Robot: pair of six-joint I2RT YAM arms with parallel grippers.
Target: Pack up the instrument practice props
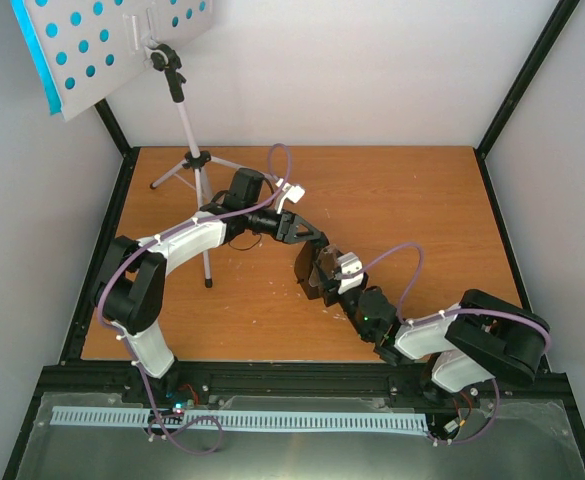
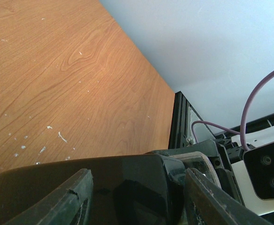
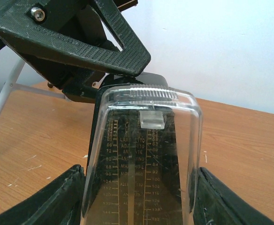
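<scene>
Only legible print is sitting on the metronome [image 3: 141,159] between the fingers of the right gripper [image 3: 139,201]: a tempo scale is showing through its clear cover [image 3: 186,140]. Numbers are running down two columns, with 72, 80, 88, 104 reading on the left-finger side and 84, 92, 100, 126 on the right-finger side. Tempo words are sitting between the columns but reading only in fragments ("LAR…ETTO", "ALLE…"); rows nearest the fingertips are blurring out.
</scene>
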